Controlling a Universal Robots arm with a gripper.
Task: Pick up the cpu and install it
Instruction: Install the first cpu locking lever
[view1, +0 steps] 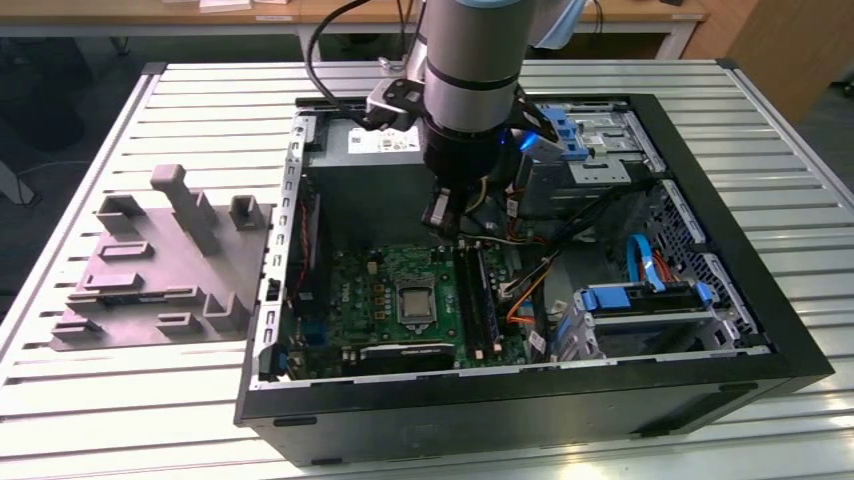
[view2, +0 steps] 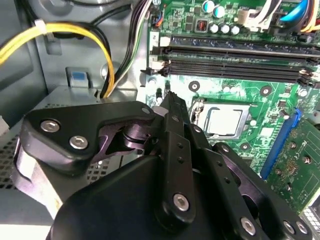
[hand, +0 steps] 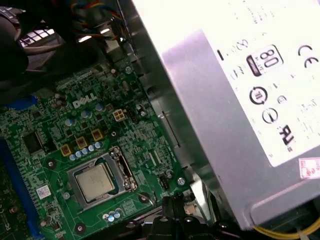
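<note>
Above the board near the seated cpu (hand: 98, 181), gripper (view2: 167, 100) apparently shut.

Slatted metal table (view1: 147, 400) under computer case (view1: 534, 410), grey fixture (view1: 147, 280)

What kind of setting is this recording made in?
Most likely a lab or workshop test bench. An open computer case lies on a slatted metal table, a grey holder block sits beside it, and wooden desks stand behind. The cpu sits in the board's socket.
</note>
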